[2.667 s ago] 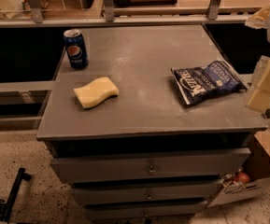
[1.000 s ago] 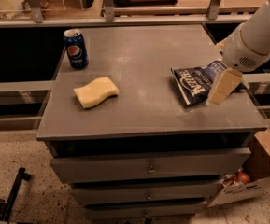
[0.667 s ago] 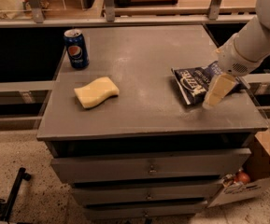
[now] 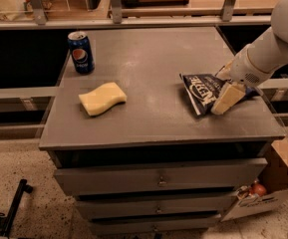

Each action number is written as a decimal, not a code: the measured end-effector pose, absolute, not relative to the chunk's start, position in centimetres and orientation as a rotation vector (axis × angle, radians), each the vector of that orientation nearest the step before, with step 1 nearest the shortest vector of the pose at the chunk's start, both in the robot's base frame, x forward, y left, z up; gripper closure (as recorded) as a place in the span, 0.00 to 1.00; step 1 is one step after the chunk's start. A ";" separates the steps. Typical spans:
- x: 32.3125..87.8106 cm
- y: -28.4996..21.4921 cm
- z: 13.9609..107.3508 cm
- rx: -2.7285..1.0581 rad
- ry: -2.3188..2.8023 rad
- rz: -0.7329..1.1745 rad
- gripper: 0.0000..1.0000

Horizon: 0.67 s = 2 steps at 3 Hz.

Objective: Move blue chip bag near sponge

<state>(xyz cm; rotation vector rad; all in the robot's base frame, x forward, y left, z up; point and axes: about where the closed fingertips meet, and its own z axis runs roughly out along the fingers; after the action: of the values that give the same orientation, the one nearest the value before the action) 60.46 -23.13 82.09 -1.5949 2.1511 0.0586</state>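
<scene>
The blue chip bag [image 4: 201, 90] lies flat on the right side of the grey cabinet top [image 4: 153, 63], dark navy with white lettering. The pale yellow sponge [image 4: 102, 98] lies on the left side of the top, well apart from the bag. My gripper [image 4: 227, 96] comes in from the right on a white arm and sits low over the bag's right half, covering part of it. One cream finger [image 4: 226, 99] shows, angled down onto the bag.
A blue Pepsi can [image 4: 80, 52] stands upright at the back left, behind the sponge. The cabinet has drawers [image 4: 158, 179] below its front edge. A cardboard box [image 4: 263, 193] sits on the floor at the right. A rail [image 4: 133, 21] runs behind the cabinet.
My arm has come in from the right edge of the view and lowered onto the chip bag. The bag, sponge and can have stayed in place.
</scene>
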 end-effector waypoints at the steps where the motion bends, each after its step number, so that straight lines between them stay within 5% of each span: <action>1: 60.5 -23.1 82.5 -1.594 2.150 0.061 0.61; 2: 60.5 -23.1 82.6 -1.594 2.150 0.061 0.85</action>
<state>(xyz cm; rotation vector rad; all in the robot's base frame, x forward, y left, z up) 60.47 -23.12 82.63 -1.5943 2.1497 0.0609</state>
